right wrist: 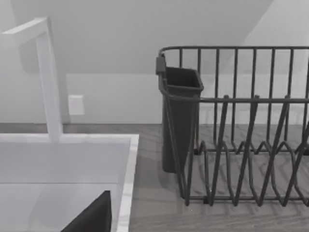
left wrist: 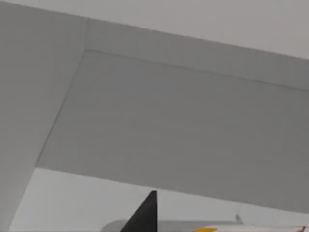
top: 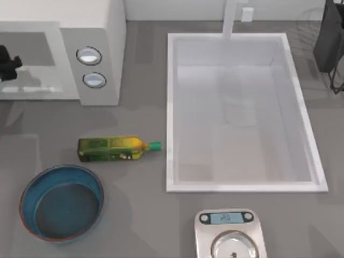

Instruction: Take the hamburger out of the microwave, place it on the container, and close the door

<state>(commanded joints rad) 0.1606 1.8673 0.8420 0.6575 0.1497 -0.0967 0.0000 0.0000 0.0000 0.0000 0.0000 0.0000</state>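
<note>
scale (top: 230, 235) sits nearest the cam in the top view, bottom edge, a bit right of centre. left of it the container (top: 62, 202) — blue inside, reddish rim — sits at the bottom left w/ nothing in it. just behind that a green-yellow bottle (top: 114, 149) lies on its side, cap pointing right toward the sink (top: 171, 107), close to the sink rim but apart from it.

microwave (top: 105, 32) is at the top left, two dials on its grey panel. my left gripper (top: 8, 63) is a dark shape at the top view's far left edge, in front of the microwave cavity; can't tell how wide it's set. in the left wrist view i'm looking at pale interior walls, one dark fingertip (left wrist: 145, 215) at the frame edge, and a sliver of the hamburger (left wrist: 251, 228) — white w/ an orange-yellow patch — near that fingertip.

right arm is parked over by the dish rack (right wrist: 241, 125) at the top right, beside the sink & faucet (right wrist: 46, 72).
</note>
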